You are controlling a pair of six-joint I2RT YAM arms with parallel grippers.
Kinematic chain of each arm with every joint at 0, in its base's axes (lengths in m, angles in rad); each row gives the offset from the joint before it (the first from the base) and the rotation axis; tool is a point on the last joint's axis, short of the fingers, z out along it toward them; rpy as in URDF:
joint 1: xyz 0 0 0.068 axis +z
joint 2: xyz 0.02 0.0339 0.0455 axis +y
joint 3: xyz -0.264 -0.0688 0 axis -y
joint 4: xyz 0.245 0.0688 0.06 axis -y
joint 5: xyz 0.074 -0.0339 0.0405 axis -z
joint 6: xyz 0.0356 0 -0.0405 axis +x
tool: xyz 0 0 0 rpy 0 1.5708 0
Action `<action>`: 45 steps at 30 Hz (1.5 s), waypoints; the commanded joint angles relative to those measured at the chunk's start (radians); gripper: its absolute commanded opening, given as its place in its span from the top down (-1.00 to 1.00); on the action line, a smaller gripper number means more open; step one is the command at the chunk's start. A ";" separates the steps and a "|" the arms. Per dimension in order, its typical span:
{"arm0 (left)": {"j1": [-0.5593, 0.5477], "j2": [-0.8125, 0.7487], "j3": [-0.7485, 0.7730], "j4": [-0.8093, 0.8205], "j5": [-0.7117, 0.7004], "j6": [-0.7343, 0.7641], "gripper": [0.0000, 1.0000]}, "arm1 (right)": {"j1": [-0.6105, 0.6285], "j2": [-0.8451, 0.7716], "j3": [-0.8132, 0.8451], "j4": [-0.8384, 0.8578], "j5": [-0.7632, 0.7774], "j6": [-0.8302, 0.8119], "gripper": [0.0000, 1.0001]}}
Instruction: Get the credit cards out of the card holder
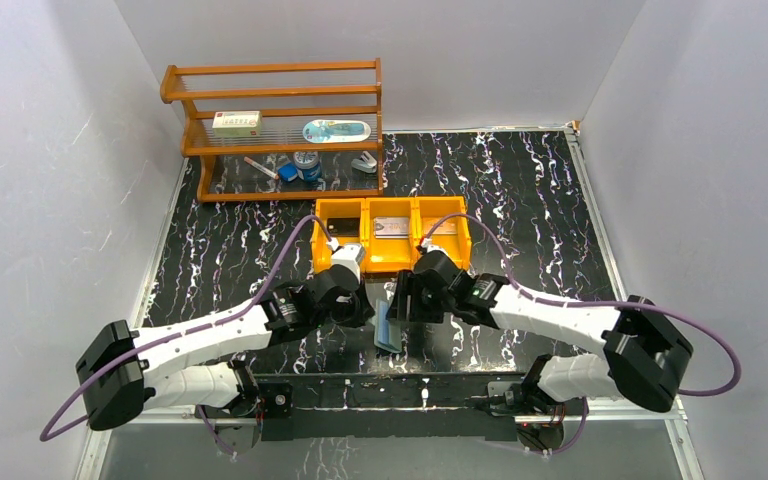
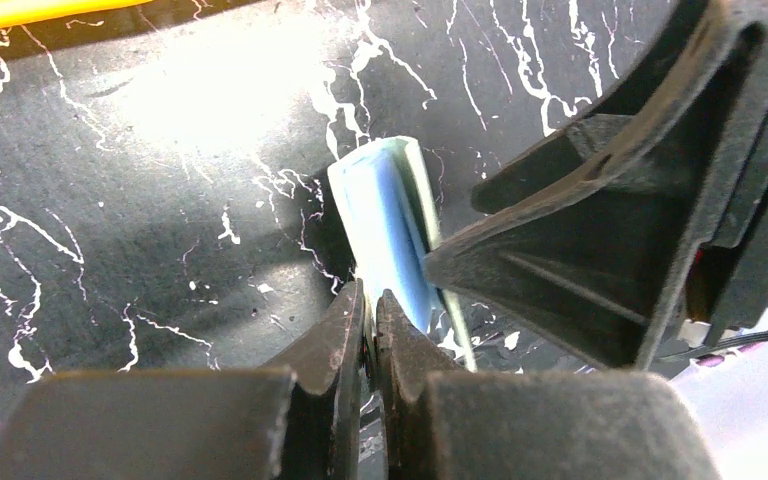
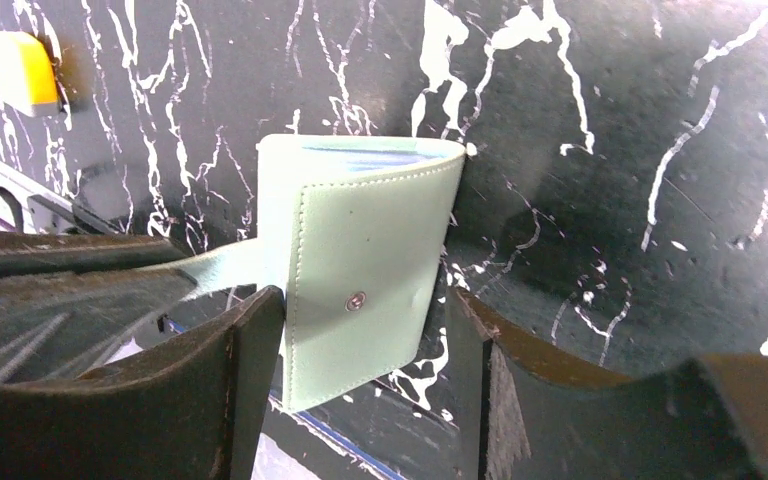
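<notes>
Card holder (image 3: 365, 250), muted-green folded stitched wallet, standing on edge between parted fingers of right claw (image 3: 360, 320), long axis seemingly along them; left claw (image 2: 370, 310) pinched together just beside.

the card holder (image 3: 365, 270) is a pale green wallet with stitched edges and a small metal stud on its outer panel. it is folded almost closed, and blue lining shows in the narrow gap. it stands tilted on edge over the dark marbled counter (image 3: 610, 200). a silver-grey card (image 1: 392, 227) lies flat in the middle compartment of the orange tray (image 1: 400, 263).
</notes>
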 commanded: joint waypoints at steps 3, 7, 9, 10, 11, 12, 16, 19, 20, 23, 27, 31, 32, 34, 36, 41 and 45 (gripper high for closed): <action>0.004 -0.047 0.024 -0.026 -0.050 0.011 1.00 | 0.001 -0.075 -0.058 -0.053 0.097 0.054 -0.34; 0.005 -0.045 0.025 -0.029 -0.050 0.016 1.00 | 0.001 -0.108 -0.080 -0.088 0.144 0.078 -0.31; 0.004 -0.041 0.028 -0.033 -0.048 0.018 1.00 | 0.001 -0.124 -0.087 -0.083 0.147 0.078 -0.31; 0.004 -0.039 0.028 -0.034 -0.048 0.019 1.00 | 0.002 -0.129 -0.087 -0.083 0.150 0.077 -0.31; 0.005 -0.039 0.026 -0.033 -0.047 0.019 1.00 | 0.001 -0.132 -0.087 -0.085 0.154 0.078 -0.30; 0.005 -0.040 0.027 -0.033 -0.047 0.019 1.00 | 0.001 -0.134 -0.085 -0.088 0.159 0.078 -0.30; 0.004 -0.044 0.026 -0.031 -0.049 0.019 1.00 | 0.002 -0.132 -0.068 -0.126 0.186 0.078 -0.30; 0.006 -0.050 0.027 -0.032 -0.048 0.023 1.00 | 0.001 -0.124 -0.046 -0.174 0.223 0.074 -0.30; 0.005 -0.051 0.027 -0.033 -0.047 0.023 1.00 | 0.001 -0.118 -0.040 -0.189 0.236 0.070 -0.29; 0.004 -0.055 0.028 -0.033 -0.048 0.028 1.00 | 0.001 -0.082 -0.020 -0.252 0.298 0.056 -0.28; 0.005 -0.059 0.031 -0.025 -0.037 0.026 1.00 | 0.002 -0.035 0.014 -0.335 0.340 0.048 -0.24; 0.005 -0.063 0.031 -0.006 -0.015 0.028 1.00 | 0.002 -0.056 0.036 -0.314 0.309 0.026 -0.24; 0.005 -0.063 0.034 -0.004 -0.009 0.031 1.00 | 0.002 -0.070 0.044 -0.305 0.293 0.022 -0.24; 0.005 -0.060 0.042 0.000 0.005 0.034 1.00 | 0.002 -0.103 0.061 -0.275 0.248 0.001 -0.25; 0.005 -0.062 0.047 0.009 0.017 0.034 1.00 | 0.002 -0.143 0.071 -0.229 0.197 -0.017 -0.27; 0.005 -0.057 0.056 0.024 0.030 0.037 1.00 | 0.001 -0.174 0.070 -0.101 0.076 -0.042 -0.29; 0.005 -0.053 0.066 0.039 0.047 0.039 1.00 | 0.002 -0.145 0.056 -0.018 -0.005 -0.027 -0.30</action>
